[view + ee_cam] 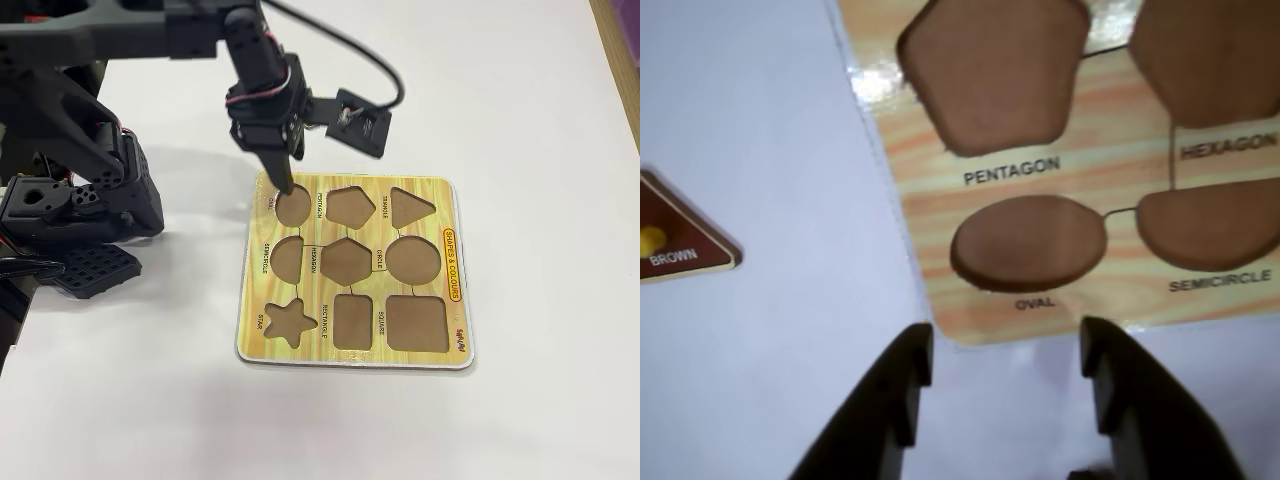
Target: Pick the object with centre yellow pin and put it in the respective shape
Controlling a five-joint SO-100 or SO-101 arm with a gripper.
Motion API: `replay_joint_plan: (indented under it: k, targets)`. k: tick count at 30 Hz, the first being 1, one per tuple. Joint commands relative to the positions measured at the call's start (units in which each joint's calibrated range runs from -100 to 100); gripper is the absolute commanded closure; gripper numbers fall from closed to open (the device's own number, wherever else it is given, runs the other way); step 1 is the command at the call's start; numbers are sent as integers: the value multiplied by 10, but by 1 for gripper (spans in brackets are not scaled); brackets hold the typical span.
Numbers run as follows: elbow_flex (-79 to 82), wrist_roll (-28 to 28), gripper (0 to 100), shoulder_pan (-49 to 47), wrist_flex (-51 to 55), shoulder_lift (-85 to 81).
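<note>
In the wrist view the object with centre yellow pin [685, 245] lies flat on the white table at the left edge, a maroon triangle lettered BROWN and partly cut off. My gripper [1007, 335] stands open and empty, its dark fingers just short of the near edge of the yellow puzzle board [1120, 150], below the oval recess [1028, 243]. In the fixed view the gripper [283, 190] points down at the board's far left corner. The respective shape, the triangle recess [410, 207], is at the board's far right corner. The piece is hidden in this view.
The board [300, 352] also holds pentagon [992, 70], hexagon [1215, 55], semicircle [1215, 225], circle [413, 260], star [288, 322], rectangle and square recesses. The arm's black base [70, 200] fills the left of the fixed view. A wooden edge [622, 40] shows at the far right.
</note>
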Motion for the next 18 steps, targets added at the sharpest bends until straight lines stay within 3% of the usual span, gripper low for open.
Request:
replay_joint_plan:
  k: [1,9,18]
  targets:
    - [-66,-18,82,-62,-5,31]
    - [-165,-54,82,-175,-5,147]
    - [-278,-55,83,-248,-6,252]
